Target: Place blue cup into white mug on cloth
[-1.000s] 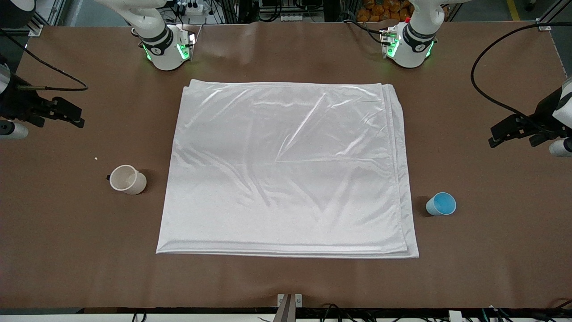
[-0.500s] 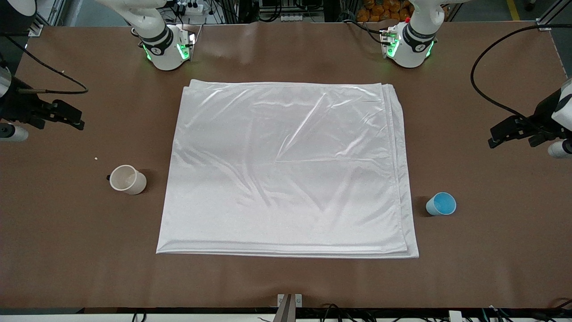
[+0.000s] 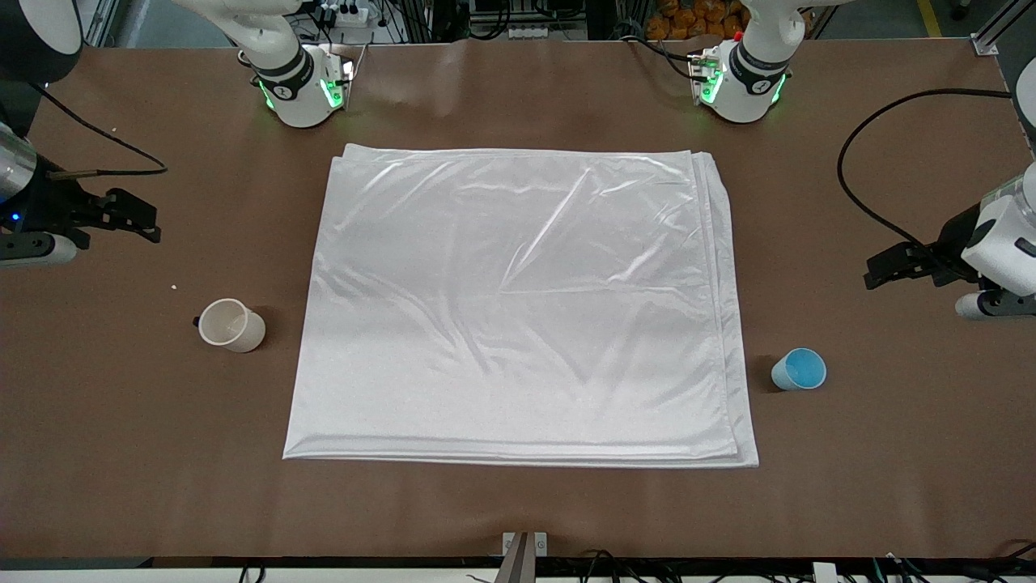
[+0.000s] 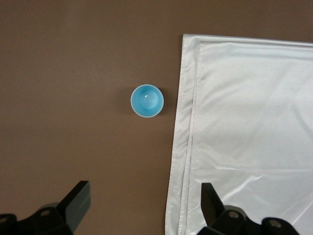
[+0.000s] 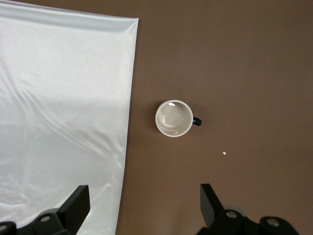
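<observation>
The blue cup [image 3: 799, 369] [image 4: 147, 101] stands upright on the bare brown table, just off the cloth's edge at the left arm's end. The white mug [image 3: 231, 325] [image 5: 173, 118] stands upright on the table off the cloth's edge at the right arm's end, its dark handle pointing away from the cloth. The white cloth [image 3: 518, 300] [image 4: 254, 122] [image 5: 58, 122] lies flat between them with nothing on it. My left gripper [image 3: 878, 271] [image 4: 144, 193] hangs open and empty over the table short of the cup. My right gripper [image 3: 142, 217] [image 5: 144, 193] hangs open and empty short of the mug.
A small white crumb [image 3: 173, 286] [image 5: 224, 153] lies on the table beside the mug. Black cables [image 3: 850, 154] loop over the table at each end. The two robot bases [image 3: 303, 89] stand along the table's edge farthest from the front camera.
My left gripper has shifted over the table toward the blue cup. My right gripper has shifted slightly toward the mug. The cup, mug and cloth have not moved.
</observation>
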Motion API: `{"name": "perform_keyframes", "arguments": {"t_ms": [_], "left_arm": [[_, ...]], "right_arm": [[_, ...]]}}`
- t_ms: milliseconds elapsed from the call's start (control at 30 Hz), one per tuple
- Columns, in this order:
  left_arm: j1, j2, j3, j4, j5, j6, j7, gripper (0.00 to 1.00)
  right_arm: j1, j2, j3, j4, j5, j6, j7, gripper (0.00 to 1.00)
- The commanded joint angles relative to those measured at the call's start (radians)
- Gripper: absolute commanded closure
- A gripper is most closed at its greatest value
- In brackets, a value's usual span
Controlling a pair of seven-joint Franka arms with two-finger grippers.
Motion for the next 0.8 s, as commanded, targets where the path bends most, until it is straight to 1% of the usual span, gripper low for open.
{"name": "perform_keyframes", "arguments": {"t_ms": [0, 300, 567, 767], "left_arm": [[0.002, -0.012, 0.003, -0.087, 0.031, 0.091, 0.018, 0.00], [0.004, -0.003, 0.006, -0.189, 0.055, 0.220, 0.018, 0.00], [0.013, 0.054, 0.008, -0.213, 0.069, 0.294, 0.018, 0.00], [0.027, 0.105, 0.008, -0.239, 0.070, 0.373, 0.020, 0.00]], "right_arm": [[-0.011, -0.012, 0.004, -0.060, -0.031, 0.070, -0.123, 0.02], [-0.027, -0.002, 0.003, -0.136, -0.047, 0.178, -0.342, 0.02], [-0.073, 0.008, 0.004, -0.211, -0.047, 0.268, -0.540, 0.02], [-0.111, 0.060, 0.004, -0.213, -0.045, 0.287, -0.732, 0.02]]}}
